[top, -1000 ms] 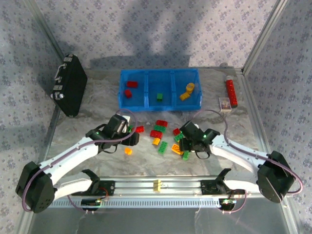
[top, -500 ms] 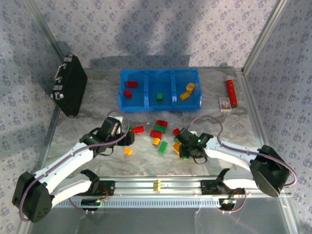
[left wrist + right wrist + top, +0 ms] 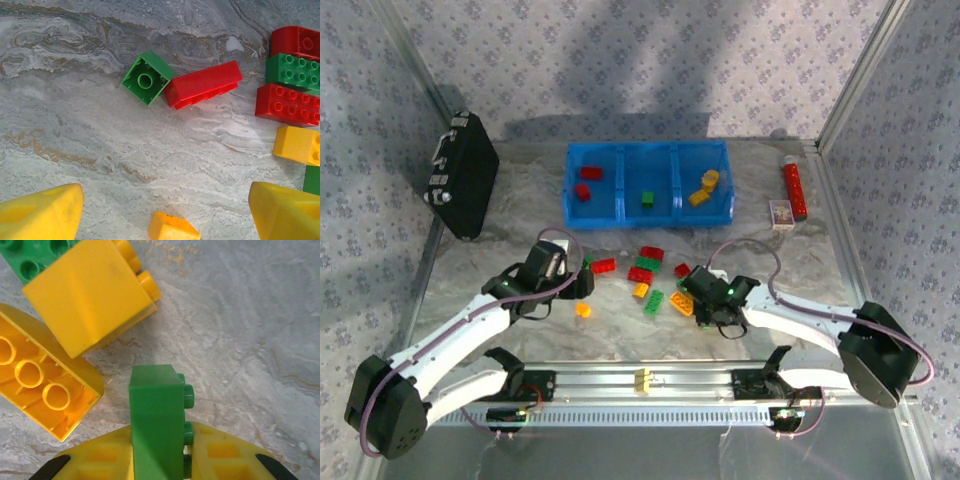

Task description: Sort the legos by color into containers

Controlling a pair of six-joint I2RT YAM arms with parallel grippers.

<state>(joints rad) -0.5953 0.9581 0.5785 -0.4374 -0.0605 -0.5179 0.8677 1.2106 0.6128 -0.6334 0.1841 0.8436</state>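
Well, the grey table (image 3: 530,215) holds a blue bin (image 3: 650,219) with three parts: red legos (image 3: 588,180) left, one green in the middle, yellow right. Loose red, green and yellow legos (image 3: 645,275) lie in front of it, between the claws. The right claw (image 3: 160,460) is clamped on a small green lego (image 3: 156,410), its lower end hidden. The left claw (image 3: 167,207) stands apart over an orange lego (image 3: 172,230), cut off below.

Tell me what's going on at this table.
Two robot arms are sorting Lego bricks by color into a blue bin. The right gripper is shut on a green brick; the left gripper hangs open over an orange brick. Most bricks lie loose on the table.
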